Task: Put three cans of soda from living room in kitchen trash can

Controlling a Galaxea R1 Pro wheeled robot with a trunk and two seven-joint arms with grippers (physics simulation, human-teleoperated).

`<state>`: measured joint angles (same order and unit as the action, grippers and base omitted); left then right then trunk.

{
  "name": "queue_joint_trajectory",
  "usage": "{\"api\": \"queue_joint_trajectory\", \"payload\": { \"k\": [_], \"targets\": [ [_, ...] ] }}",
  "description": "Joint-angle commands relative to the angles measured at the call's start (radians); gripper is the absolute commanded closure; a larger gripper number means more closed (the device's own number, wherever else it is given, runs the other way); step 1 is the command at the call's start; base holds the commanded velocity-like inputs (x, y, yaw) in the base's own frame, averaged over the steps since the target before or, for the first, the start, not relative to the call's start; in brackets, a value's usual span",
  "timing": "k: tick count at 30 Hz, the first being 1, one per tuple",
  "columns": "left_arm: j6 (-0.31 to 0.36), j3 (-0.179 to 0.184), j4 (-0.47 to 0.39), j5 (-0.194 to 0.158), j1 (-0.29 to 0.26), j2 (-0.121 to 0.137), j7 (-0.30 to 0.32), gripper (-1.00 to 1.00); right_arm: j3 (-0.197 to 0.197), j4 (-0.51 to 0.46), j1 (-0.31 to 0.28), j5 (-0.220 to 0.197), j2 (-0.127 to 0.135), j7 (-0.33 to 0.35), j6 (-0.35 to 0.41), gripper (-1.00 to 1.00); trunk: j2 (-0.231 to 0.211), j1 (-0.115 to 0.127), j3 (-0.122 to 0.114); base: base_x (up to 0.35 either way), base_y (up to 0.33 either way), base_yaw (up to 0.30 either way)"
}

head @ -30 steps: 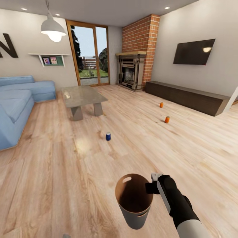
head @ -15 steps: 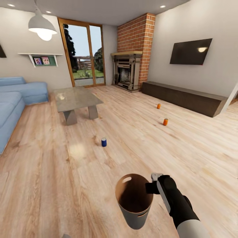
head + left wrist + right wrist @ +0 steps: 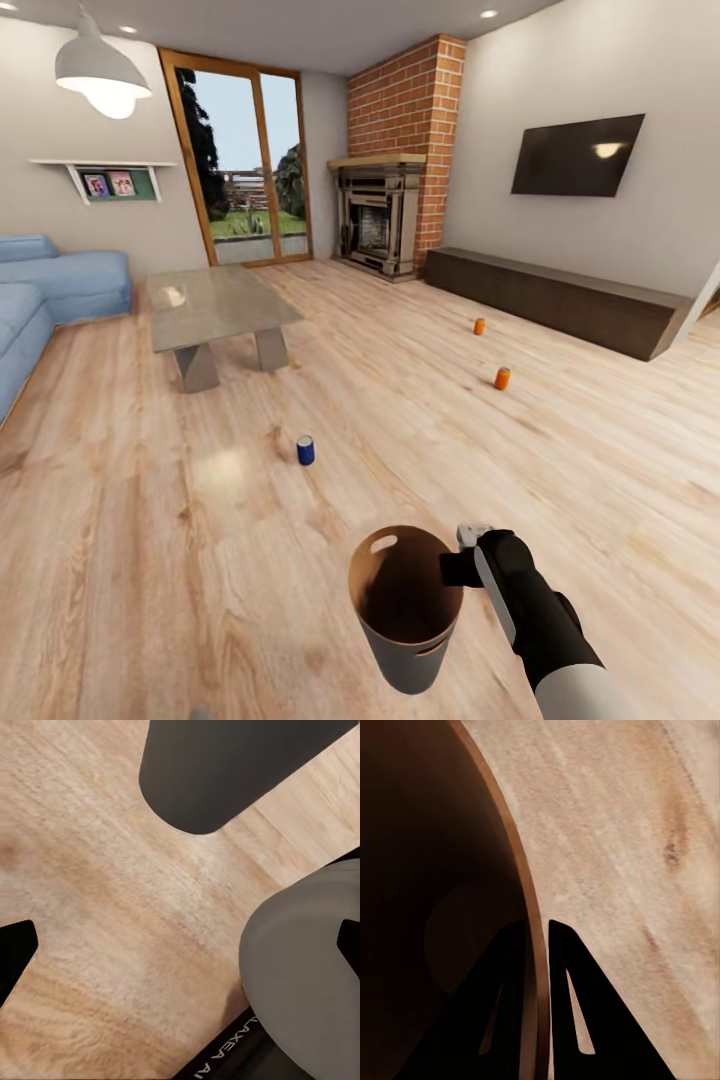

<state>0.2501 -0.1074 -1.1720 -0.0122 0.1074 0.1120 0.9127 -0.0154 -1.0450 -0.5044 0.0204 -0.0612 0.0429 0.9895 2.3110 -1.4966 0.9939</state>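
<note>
A: Where's the bin?
B: Low centre of the head view. My right hand (image 3: 458,562) is clamped on the bin (image 3: 405,640) rim, one finger inside the wall, one outside; the right wrist view shows both fingers (image 3: 577,1005) hugging the rim (image 3: 529,915).
A: Left hand?
B: Its wrist view shows the floor (image 3: 112,907) and dark robot parts; can't tell if it's open or closed.
A: Cans?
B: Two orange cans on the floor, right of centre: near can (image 3: 502,378), far can (image 3: 479,326) closer to the cabinet (image 3: 560,297). A blue can (image 3: 305,450) stands mid-frame, in front of the coffee table.
A: Room?
B: Fireplace (image 3: 380,215) top centre, TV (image 3: 577,155) upper right, sofa (image 3: 50,290) at left edge.
</note>
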Motion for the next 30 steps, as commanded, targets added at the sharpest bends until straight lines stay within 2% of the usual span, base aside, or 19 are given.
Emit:
{"api": "queue_joint_trajectory", "payload": {
  "k": [1, 30],
  "targets": [
    [0.000, 0.000, 0.000, 0.000, 0.000, 0.000, 0.000, -1.00, 0.000, -0.001, 0.000, -0.017, 0.000, 0.005, 0.000, 1.00, 0.000, 0.000, 0.000, 0.346, 0.000, 0.000],
    [0.000, 0.000, 0.000, 0.000, 0.000, 0.000, 0.000, -1.00, 0.000, -0.001, 0.000, -0.017, 0.000, 0.005, 0.000, 1.00, 0.000, 0.000, 0.000, 0.346, 0.000, -0.022]
  ]
}}
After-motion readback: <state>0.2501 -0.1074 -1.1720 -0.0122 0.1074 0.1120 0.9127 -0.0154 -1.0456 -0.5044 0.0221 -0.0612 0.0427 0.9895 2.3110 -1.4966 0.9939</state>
